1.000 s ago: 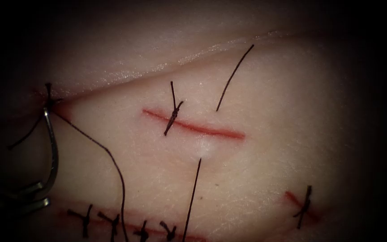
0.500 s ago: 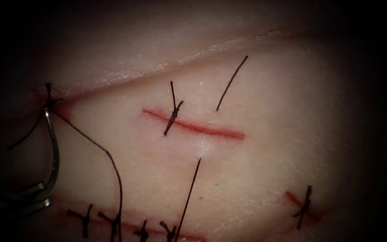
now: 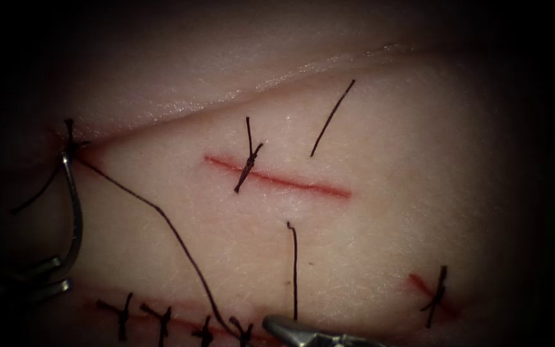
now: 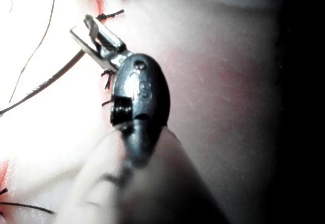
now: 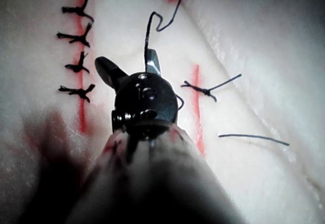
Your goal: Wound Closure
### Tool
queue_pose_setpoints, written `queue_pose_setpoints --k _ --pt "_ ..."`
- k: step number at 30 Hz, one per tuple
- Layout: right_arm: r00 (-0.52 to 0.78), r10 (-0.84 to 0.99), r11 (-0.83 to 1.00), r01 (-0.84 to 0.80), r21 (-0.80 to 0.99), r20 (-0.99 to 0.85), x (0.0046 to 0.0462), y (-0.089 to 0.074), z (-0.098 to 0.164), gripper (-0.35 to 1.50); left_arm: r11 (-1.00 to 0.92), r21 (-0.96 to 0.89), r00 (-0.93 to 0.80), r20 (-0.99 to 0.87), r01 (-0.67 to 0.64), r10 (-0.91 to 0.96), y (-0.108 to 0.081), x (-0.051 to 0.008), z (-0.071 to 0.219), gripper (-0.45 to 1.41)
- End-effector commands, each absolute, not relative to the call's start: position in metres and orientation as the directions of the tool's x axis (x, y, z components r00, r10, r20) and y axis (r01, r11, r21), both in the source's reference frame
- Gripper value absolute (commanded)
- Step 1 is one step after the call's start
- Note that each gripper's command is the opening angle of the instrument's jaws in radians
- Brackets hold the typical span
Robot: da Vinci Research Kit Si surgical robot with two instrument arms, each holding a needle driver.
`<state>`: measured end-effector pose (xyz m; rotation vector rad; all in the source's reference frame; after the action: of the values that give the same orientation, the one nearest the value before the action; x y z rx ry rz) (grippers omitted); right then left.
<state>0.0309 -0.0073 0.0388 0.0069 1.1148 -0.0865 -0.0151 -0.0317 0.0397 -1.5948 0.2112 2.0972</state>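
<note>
The cut [image 3: 290,185] runs across the tissue [image 3: 380,212] with one knot [image 3: 248,162] tied on it. Far to its left my left tool [image 3: 36,283] is shut on the curved needle [image 3: 77,215] near its lower end, and the needle lies outside the tissue. The left wrist view has the same grip [image 4: 96,33] on the needle [image 4: 48,82]. Thread [image 3: 162,218] trails from the needle's upper end toward the bottom edge. A slack thread end [image 3: 294,270] comes out of the tissue just below the cut, and another end [image 3: 332,119] sticks out above it. My right tool [image 5: 129,64] stands open, holding nothing, beside that slack thread [image 5: 150,23]; one jaw of it [image 3: 303,331] reaches the bottom edge.
A row of several tied stitches [image 3: 162,321] closes another cut along the bottom left, seen as well in the right wrist view [image 5: 76,56]. A single stitch [image 3: 437,295] sits at the lower right, a knot [image 3: 69,138] at the far left. A tissue fold [image 3: 239,93] rises behind.
The thread below the cut was taut and is now slack and curled. The upper end got shorter. The right tool's jaw has come into view at the bottom. The needle's thread swung right.
</note>
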Motion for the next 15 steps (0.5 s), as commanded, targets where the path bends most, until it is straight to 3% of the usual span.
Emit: queue_pose_setpoints --k 1,9,15 --pt "0.468 -0.039 0.998 0.056 -0.015 -0.883 0.0297 -0.006 0.0398 1.48 -0.867 -0.172 -0.196 -0.936 -0.468 0.292 -0.0326 -0.015 0.0404 -0.45" --pt "0.501 0.049 0.998 0.003 0.058 -0.864 0.0263 -0.0017 0.0424 1.48 -0.864 -0.172 -0.193 -0.937 -0.473 0.292 -0.0324 -0.0146 0.0404 -0.45" --pt "0.51 0.094 0.994 0.0 0.109 -0.855 0.0245 -0.0003 0.0448 1.48 -0.827 -0.162 -0.181 -0.936 -0.539 0.301 -0.0316 -0.0106 0.0399 -0.45"
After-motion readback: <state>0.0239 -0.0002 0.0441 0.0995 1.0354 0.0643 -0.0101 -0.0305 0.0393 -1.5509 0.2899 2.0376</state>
